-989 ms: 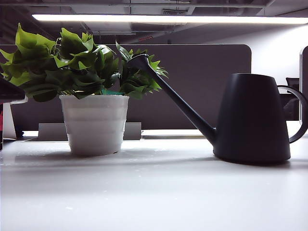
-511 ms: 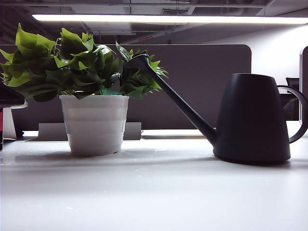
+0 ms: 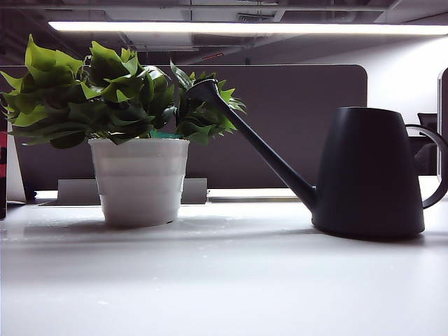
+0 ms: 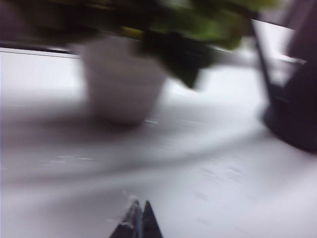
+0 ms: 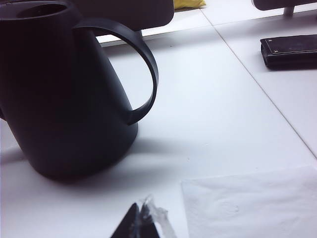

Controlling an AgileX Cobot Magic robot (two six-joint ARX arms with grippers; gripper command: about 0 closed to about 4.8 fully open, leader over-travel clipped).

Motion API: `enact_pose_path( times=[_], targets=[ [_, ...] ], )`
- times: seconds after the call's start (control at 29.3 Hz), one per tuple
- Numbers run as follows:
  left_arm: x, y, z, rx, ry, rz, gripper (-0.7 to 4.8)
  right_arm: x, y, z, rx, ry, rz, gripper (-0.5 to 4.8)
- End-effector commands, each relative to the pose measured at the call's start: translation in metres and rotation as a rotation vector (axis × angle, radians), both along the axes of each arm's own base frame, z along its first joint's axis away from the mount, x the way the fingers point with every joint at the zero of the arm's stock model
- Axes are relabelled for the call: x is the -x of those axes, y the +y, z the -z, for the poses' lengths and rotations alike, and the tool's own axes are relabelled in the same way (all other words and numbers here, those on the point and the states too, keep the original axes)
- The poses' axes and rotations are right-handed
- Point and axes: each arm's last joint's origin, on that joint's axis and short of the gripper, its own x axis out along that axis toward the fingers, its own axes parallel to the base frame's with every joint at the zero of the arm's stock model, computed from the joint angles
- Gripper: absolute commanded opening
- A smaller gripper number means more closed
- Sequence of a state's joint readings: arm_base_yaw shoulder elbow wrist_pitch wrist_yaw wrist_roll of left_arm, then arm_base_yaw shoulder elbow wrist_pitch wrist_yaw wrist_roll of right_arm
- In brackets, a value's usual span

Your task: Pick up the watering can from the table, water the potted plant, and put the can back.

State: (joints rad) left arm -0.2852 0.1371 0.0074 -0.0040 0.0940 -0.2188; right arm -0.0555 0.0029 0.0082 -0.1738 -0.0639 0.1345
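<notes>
Can [image 3: 367, 171] stands upright on the table [image 3: 224, 280] toward its right edge, spout reaching into the plant [image 3: 119, 94] at the left. Left tool [image 4: 138, 223] and right tool [image 5: 141, 223] both hang low over the table, tips together, holding nothing, the right tool near the can's handle [image 5: 143, 69].

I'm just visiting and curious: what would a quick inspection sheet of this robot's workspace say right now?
Surface: white table, can and plant standing on it.
Job's things: watering can upright, unheld, spout tip among the leaves of the potted plant.
Clutter: white sheet and black flat case near the can.
Grippers: left gripper shut, low over the table facing the pot; right gripper shut, in front of the can's handle, apart from it.
Cables: nothing seen.
Surroundings: dark partition, ceiling light strip.
</notes>
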Motion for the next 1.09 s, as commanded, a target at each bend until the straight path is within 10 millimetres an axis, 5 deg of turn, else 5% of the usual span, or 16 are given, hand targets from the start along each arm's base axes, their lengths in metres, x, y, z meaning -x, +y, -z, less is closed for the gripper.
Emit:
enact_pose_path(
  times=[0.03,0.31,1.09],
  targets=[
    [-0.002,0.014,-0.003,0.006,-0.032,-0.136,-0.05,0.000,0.000,0.001,-0.003,-0.005,0.002,0.03],
    [0.003,0.039,-0.013,0.013,-0.154,-0.386,-0.05,0.000,0.000,0.001,-0.003,-0.006,0.001,0.03],
    [0.003,0.037,-0.013,0.014,-0.152,-0.368,-0.05,0.000,0.000,0.001,-0.003,-0.008,0.001,0.03]
  ],
)
